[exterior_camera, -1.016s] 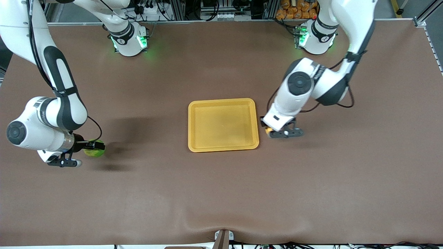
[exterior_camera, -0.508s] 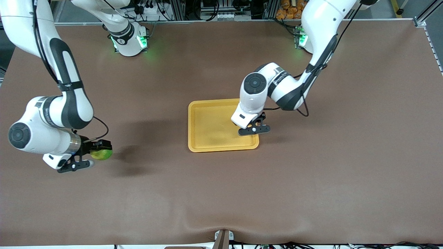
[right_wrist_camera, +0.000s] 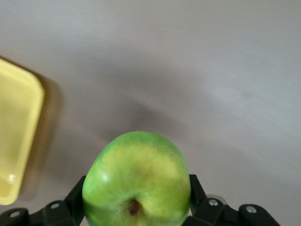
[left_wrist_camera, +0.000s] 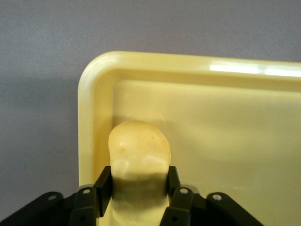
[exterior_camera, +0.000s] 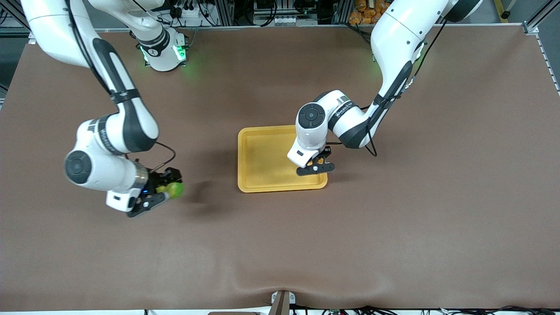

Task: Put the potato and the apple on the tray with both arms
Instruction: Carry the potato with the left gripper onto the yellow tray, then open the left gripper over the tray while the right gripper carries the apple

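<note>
The yellow-orange tray point(exterior_camera: 262, 175) lies mid-table. My left gripper point(exterior_camera: 318, 164) is shut on the potato point(left_wrist_camera: 139, 155) and holds it over the tray's corner that is nearer the front camera, at the left arm's end. In the left wrist view the tray's rim point(left_wrist_camera: 94, 94) curves beside the potato. The potato is barely seen in the front view. My right gripper point(exterior_camera: 168, 191) is shut on the green apple point(exterior_camera: 176, 189) above the bare table, off the tray's end toward the right arm. The right wrist view shows the apple point(right_wrist_camera: 136, 181) and a tray corner point(right_wrist_camera: 16, 127).
The brown table mat point(exterior_camera: 393, 227) spreads all round the tray. The arm bases point(exterior_camera: 164, 50) stand along the table's top edge in the front view.
My left gripper carried the potato from beside the tray to over its corner. My right gripper moved with the apple toward the tray.
</note>
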Action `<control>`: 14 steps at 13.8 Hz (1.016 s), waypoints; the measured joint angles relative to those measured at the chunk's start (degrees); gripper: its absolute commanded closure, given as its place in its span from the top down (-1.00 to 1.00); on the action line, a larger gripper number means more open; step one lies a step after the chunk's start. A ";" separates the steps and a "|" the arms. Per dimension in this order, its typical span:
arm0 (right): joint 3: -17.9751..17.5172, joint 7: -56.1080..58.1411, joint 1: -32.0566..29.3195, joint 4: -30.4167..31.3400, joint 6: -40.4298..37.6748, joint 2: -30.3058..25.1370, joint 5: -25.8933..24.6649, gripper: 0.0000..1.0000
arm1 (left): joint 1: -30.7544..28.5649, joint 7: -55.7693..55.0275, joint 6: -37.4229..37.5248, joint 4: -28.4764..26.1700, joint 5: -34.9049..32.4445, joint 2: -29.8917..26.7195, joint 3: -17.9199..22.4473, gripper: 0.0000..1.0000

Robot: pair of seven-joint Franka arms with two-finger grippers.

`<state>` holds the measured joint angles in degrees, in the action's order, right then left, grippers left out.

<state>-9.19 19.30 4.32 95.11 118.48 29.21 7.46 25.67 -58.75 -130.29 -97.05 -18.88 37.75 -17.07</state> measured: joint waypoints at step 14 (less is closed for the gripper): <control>-3.92 31.92 9.76 -3.14 6.45 6.13 0.11 -0.08 | -17.27 21.26 32.36 15.31 11.05 -14.36 0.34 1.00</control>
<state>-13.11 51.22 14.08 91.98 124.92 35.34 7.58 8.40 -37.50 -97.93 -81.74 -7.83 23.38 -16.72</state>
